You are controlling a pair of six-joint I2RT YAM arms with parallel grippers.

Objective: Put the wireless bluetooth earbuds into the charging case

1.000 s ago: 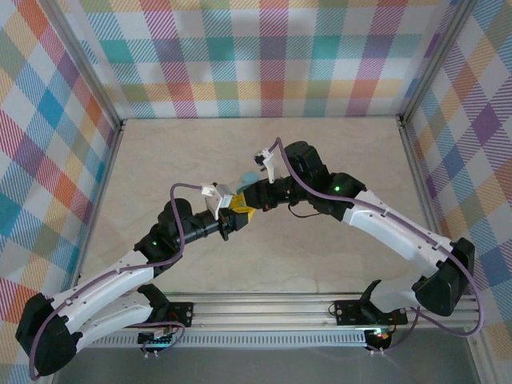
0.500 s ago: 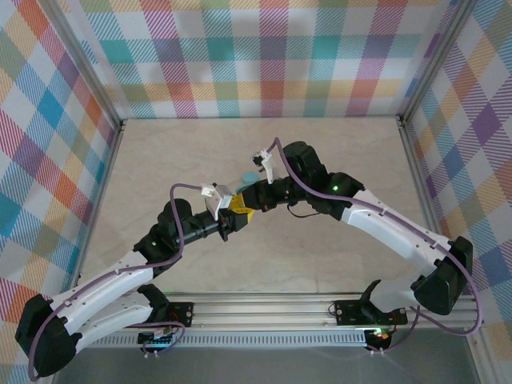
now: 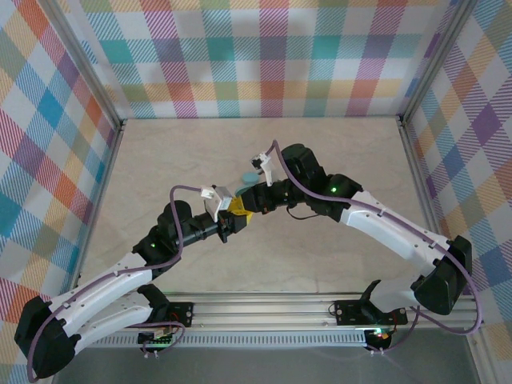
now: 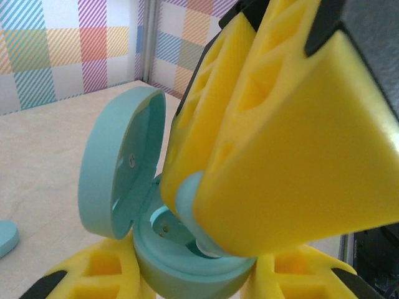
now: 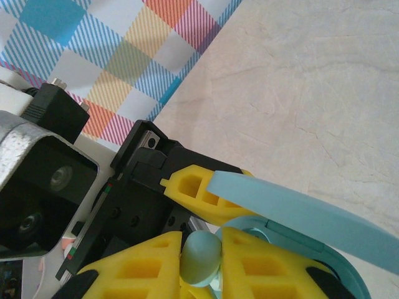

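Observation:
My left gripper (image 4: 193, 283) is shut on the base of a light-blue round charging case (image 4: 187, 271), and its lid (image 4: 115, 168) stands open to the left. My right gripper (image 5: 201, 265) is shut on one pale blue-grey earbud (image 5: 201, 255). That earbud (image 4: 187, 199) is pressed down into the case's open well, and the right gripper's big yellow fingers (image 4: 293, 143) cover most of the inside. In the top view both grippers (image 3: 234, 214) (image 3: 248, 205) meet at mid-table. From the right wrist the lid (image 5: 299, 215) juts across above my fingers.
A second light-blue round piece (image 3: 251, 176) lies on the beige table just beyond the grippers, also seen low at the left (image 4: 5, 237). Plaid walls enclose the table (image 3: 336, 152) on three sides. The left gripper's black body (image 5: 143, 205) sits right behind the right fingers.
The right wrist has edged slightly toward the left gripper. The left arm and the case stay where they were.

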